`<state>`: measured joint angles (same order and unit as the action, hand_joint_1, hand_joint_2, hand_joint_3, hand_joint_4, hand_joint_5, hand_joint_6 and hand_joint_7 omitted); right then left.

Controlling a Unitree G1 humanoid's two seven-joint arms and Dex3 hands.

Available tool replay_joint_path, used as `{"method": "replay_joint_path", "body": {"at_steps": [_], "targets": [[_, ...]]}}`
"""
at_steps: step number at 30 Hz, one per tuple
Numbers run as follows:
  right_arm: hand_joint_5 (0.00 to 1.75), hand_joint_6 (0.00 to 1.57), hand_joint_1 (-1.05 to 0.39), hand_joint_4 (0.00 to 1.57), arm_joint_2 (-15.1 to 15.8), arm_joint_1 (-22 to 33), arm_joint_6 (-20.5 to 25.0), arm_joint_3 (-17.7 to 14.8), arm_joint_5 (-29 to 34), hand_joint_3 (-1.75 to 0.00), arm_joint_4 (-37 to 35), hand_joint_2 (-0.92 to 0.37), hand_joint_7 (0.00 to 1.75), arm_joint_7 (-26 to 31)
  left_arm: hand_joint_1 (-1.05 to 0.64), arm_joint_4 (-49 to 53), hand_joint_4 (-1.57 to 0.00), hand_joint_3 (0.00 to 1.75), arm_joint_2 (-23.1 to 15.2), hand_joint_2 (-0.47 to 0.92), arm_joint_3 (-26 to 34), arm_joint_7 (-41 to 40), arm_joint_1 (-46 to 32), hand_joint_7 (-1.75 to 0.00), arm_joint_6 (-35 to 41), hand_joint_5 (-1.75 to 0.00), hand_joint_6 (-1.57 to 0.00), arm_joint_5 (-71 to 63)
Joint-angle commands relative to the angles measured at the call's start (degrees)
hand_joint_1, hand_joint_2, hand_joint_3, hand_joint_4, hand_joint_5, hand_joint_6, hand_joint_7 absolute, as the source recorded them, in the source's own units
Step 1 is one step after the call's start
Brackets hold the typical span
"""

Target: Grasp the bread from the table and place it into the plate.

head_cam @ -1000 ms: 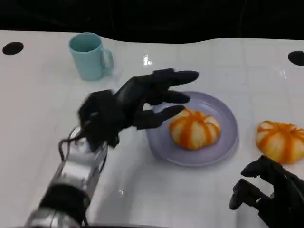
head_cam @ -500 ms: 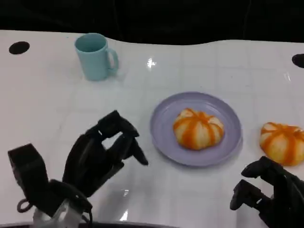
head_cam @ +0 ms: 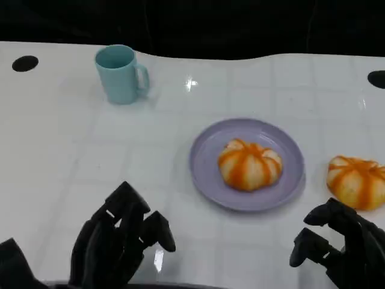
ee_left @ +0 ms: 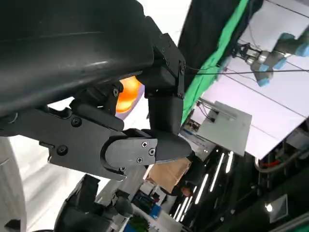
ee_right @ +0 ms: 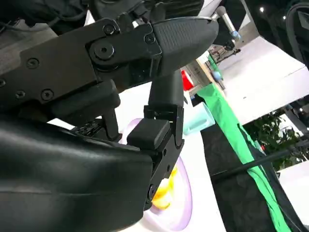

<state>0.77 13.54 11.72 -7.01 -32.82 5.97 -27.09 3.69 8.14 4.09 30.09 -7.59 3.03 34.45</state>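
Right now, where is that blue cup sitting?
In the head view the blue cup stands upright at the table's far left, well beyond the purple plate, with its handle turned toward the plate's side.

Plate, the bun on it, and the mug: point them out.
purple plate (head_cam: 207,141), head view, bare left rim.
bun on the plate (head_cam: 249,165), head view, top centre.
teal mug (head_cam: 117,77), head view, side wall.

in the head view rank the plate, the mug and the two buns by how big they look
1. Plate, clearly largest.
2. Mug, though it stands farther from the camera, so its place is unsure.
3. Bun on the plate and bun on the table: they look alike, not ranked apart.
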Motion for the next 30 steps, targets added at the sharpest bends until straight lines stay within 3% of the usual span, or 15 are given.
{"method": "replay_joint_path", "body": {"at_steps": [1, 30], "targets": [[1.55, 0.80, -0.50, 0.73, 0.54, 0.29, -0.28, -0.30, 0.05, -0.21, 1.20, -0.92, 1.07, 0.20, -0.54, -0.57, -0.80, 0.43, -0.28, 0.92, 0.81, 0.27, -1.33, -1.75, -0.09, -1.75, -0.56, 0.44], [1.53, 0.79, -0.51, 0.75, 1.22, -0.56, -1.19, -1.31, 0.21, -0.22, -0.93, -0.92, 1.06, -1.04, -0.54, 1.86, -0.87, 0.38, -0.33, 0.92, 1.85, -0.03, 0.35, -1.75, -1.98, -1.75, -0.61, -1.56]]}}
